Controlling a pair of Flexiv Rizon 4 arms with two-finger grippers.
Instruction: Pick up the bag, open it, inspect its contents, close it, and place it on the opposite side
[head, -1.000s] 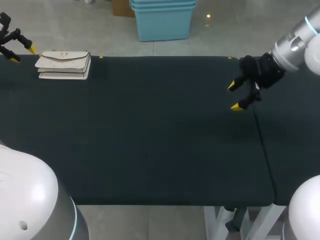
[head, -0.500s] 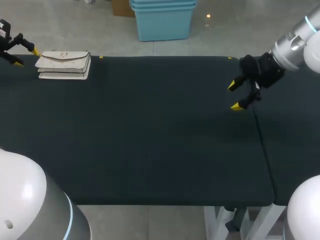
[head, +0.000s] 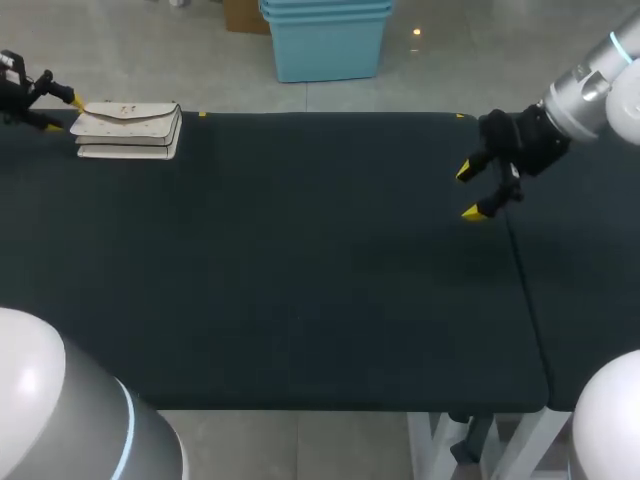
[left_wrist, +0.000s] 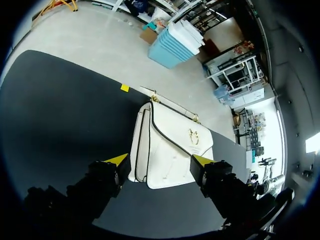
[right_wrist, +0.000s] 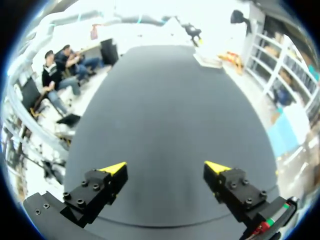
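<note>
Our white leather flap handbag with dark piping and a gold clasp (head: 128, 130) lies flat at ten o'clock on the dark-clothed table (head: 320, 300), near its far edge. Our left gripper (head: 63, 113) sits at the bag's nine o'clock. Its fingers are spread wide with the bag's near end between the tips, and we cannot tell whether they touch it. Our right gripper (head: 467, 192) hangs at two o'clock, wide open and holding nothing.

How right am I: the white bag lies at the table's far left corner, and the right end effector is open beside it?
Not quite. It is the left end effector that is open beside the bag, at the table's far left corner. The head view shows the right end effector far across the table from the bag.
</note>
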